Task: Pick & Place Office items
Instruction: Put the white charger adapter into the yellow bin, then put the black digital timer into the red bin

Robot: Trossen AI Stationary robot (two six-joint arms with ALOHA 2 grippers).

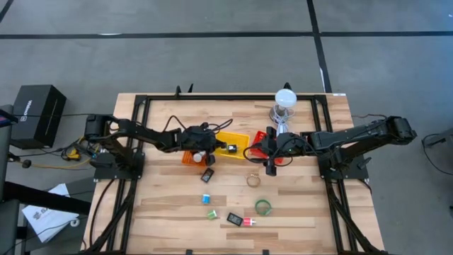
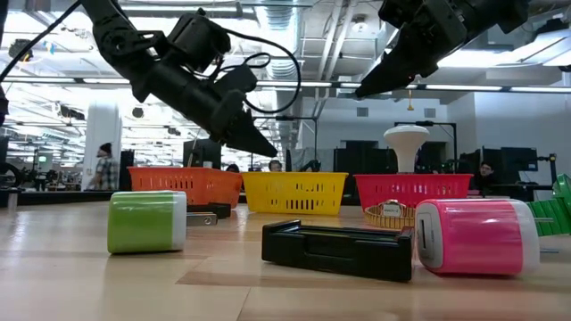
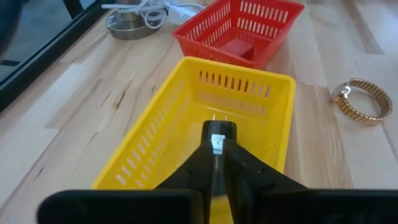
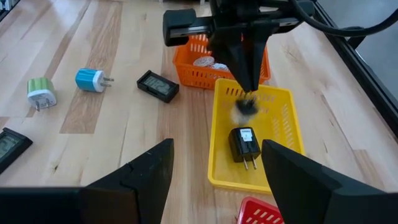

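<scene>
My left gripper (image 1: pixel 214 146) hangs over the yellow basket (image 1: pixel 239 139), nearly shut and starting to open. A black plug adapter (image 4: pixel 244 144) lies flat inside that basket. My right gripper (image 4: pixel 216 155) is open and holds nothing, hovering by the near side of the red basket (image 1: pixel 259 150). On the table nearer me lie a black piece (image 1: pixel 207 175), a blue plug (image 1: pixel 206 199), a green plug (image 2: pixel 147 221), another black piece (image 2: pixel 339 250), a pink plug (image 2: pixel 477 236), a green ring (image 1: pixel 263 207) and a gold watch (image 3: pixel 364 102). My left gripper comes from above, slanting toward the table's right.
An orange basket (image 1: pixel 192 159) with pale pieces inside stands left of the yellow one. A lamp with a white bulb (image 1: pixel 284 99) and a cable stand near the far edge. A black frame rail runs along the table's sides. People show in the room beyond.
</scene>
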